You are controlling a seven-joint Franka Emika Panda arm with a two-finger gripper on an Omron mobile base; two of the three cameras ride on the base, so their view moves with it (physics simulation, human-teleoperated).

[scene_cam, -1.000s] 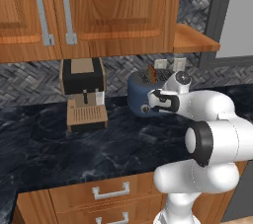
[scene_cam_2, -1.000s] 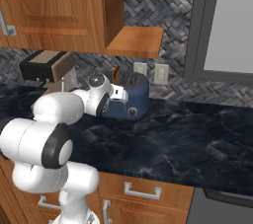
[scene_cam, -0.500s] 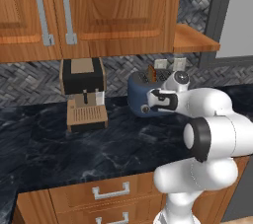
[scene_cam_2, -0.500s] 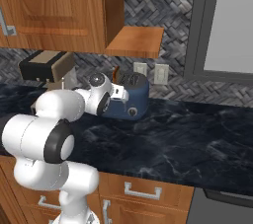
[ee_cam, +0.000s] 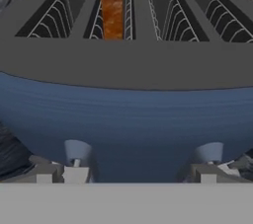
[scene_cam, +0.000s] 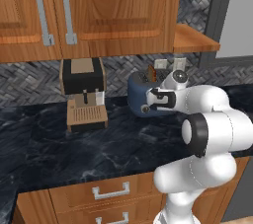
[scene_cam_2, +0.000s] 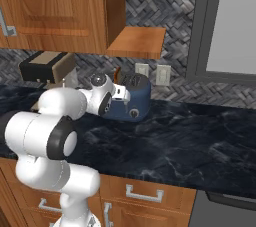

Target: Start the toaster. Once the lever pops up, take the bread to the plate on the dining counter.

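The dark-blue toaster [scene_cam: 139, 93] [scene_cam_2: 136, 98] stands at the back of the black marble kitchen counter [scene_cam: 74, 144]. A browned slice of bread [scene_cam: 151, 74] [scene_cam_2: 118, 74] [ee_cam: 111, 6] sticks up from one of its top slots. My gripper [scene_cam: 152, 100] [scene_cam_2: 123, 95] [ee_cam: 141, 171] is open, level with the toaster's side wall and very close to it, its fingers spread wide in front of the blue body. Two small blue stubs [ee_cam: 76, 151] protrude low on that wall. The plate and the dining counter are out of view.
A black-and-tan coffee machine [scene_cam: 84, 94] [scene_cam_2: 42, 68] stands left of the toaster. Wooden wall cabinets [scene_cam: 99, 11] and an open shelf [scene_cam: 195, 40] [scene_cam_2: 137, 41] hang overhead. Wall outlets [scene_cam_2: 155, 73] sit behind the toaster. Bare counter [scene_cam_2: 190, 141] stretches to the right.
The hand has stayed almost still at the toaster, with only a slight shift of the elbow. The jaws have remained open.
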